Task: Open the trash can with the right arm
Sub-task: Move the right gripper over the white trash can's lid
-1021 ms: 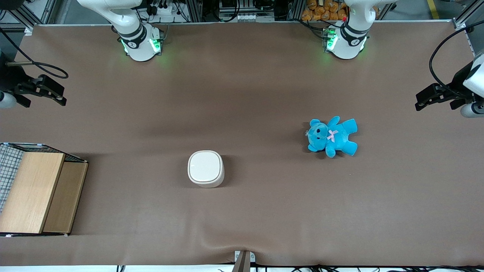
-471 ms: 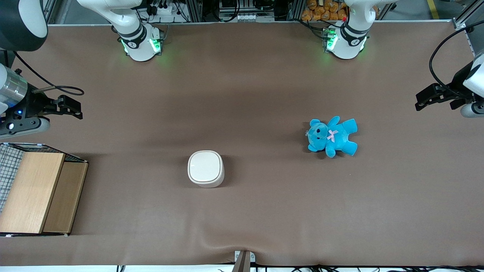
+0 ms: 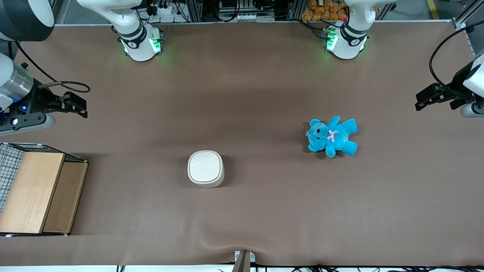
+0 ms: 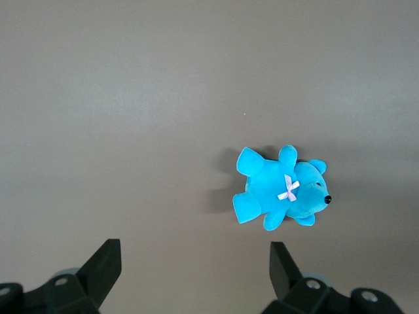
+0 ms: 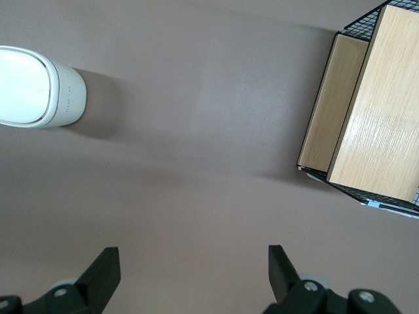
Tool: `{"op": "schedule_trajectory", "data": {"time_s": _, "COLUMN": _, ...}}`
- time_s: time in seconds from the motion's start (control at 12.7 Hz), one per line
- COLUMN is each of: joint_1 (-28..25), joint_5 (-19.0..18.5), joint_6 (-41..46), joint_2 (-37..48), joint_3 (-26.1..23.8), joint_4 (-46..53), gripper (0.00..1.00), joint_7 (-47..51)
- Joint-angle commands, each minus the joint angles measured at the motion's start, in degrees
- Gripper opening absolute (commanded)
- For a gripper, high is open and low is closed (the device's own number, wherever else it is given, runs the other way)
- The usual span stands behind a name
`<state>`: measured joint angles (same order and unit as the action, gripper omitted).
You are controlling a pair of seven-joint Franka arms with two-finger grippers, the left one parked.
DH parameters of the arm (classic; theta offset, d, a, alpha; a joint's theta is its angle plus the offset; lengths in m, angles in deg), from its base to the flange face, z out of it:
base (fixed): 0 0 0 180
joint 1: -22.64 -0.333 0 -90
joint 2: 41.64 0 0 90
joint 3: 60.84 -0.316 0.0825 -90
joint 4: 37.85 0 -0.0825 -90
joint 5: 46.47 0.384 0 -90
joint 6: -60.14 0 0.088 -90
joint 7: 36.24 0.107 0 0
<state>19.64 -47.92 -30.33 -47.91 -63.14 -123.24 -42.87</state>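
Observation:
The cream-white trash can point(image 3: 205, 168) stands on the brown table near its middle, its flat lid shut. The right wrist view also shows the trash can point(image 5: 36, 87), with the lid down. My right arm point(image 3: 15, 87) hangs above the table at the working arm's end. Its black gripper point(image 3: 77, 106) is farther from the front camera than the trash can and well apart from it. The gripper point(image 5: 193, 261) is open, with only bare table between its fingers.
A wooden box point(image 3: 38, 192) in a wire frame sits at the working arm's end, close below my gripper; it also shows in the right wrist view point(image 5: 366, 104). A blue teddy point(image 3: 332, 136) lies toward the parked arm's end.
My right arm has swung in over the table edge, and the gripper has moved a little toward the middle of the table. The trash can and teddy have not moved.

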Motion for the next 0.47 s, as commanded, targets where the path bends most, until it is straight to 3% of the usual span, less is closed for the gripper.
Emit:
{"op": "schedule_trajectory", "data": {"time_s": 0.0, "joint_1": -0.34, "joint_5": 0.22, "joint_6": 0.39, "joint_2": -1.28, "joint_3": -0.68, "joint_4": 1.2, "gripper": 1.0, "joint_7": 3.53}}
{"op": "schedule_trajectory", "data": {"time_s": 0.08, "joint_1": -0.52, "joint_5": 0.92, "joint_6": 0.21, "joint_2": -1.98, "joint_3": -1.73, "joint_4": 1.46, "gripper": 0.86, "joint_7": 6.69}}
{"op": "schedule_trajectory", "data": {"time_s": 0.16, "joint_1": -0.61, "joint_5": 1.27, "joint_6": 0.3, "joint_2": -3.64, "joint_3": -2.7, "joint_4": 3.29, "gripper": 0.52, "joint_7": 7.41}}
{"op": "schedule_trajectory", "data": {"time_s": 0.24, "joint_1": -0.61, "joint_5": 1.28, "joint_6": 0.21, "joint_2": -4.79, "joint_3": -3.32, "joint_4": 4.52, "gripper": 0.33, "joint_7": 7.68}}
{"op": "schedule_trajectory", "data": {"time_s": 0.39, "joint_1": -0.96, "joint_5": 1.8, "joint_6": 0.12, "joint_2": -7.08, "joint_3": -3.85, "joint_4": 5.85, "gripper": 0.1, "joint_7": 7.86}}
